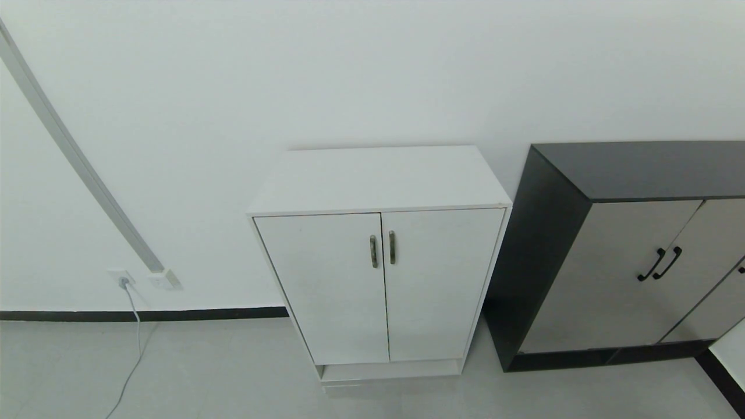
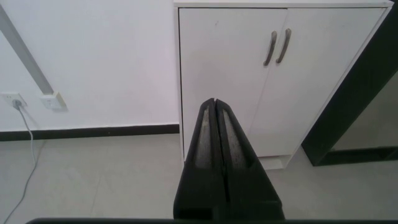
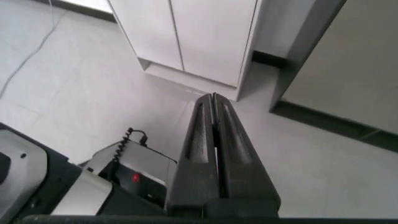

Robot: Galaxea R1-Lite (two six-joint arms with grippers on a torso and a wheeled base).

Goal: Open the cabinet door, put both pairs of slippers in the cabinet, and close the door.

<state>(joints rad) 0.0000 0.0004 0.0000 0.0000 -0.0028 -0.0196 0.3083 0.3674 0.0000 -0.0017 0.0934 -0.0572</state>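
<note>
A white two-door cabinet (image 1: 378, 279) stands against the wall with both doors closed and two metal handles (image 1: 382, 249) side by side at the middle seam. My left gripper (image 2: 214, 102) is shut with nothing in it, held back from the cabinet (image 2: 267, 81) and pointing at its left door. My right gripper (image 3: 214, 98) is also shut and empty, pointing down at the floor in front of the cabinet's base (image 3: 186, 43).
A black cabinet with grey doors (image 1: 628, 262) stands close to the right of the white one. A wall socket with a plugged cable (image 1: 124, 283) is to the left, the cable trailing over the grey floor. A slanted conduit (image 1: 70, 151) runs down the wall.
</note>
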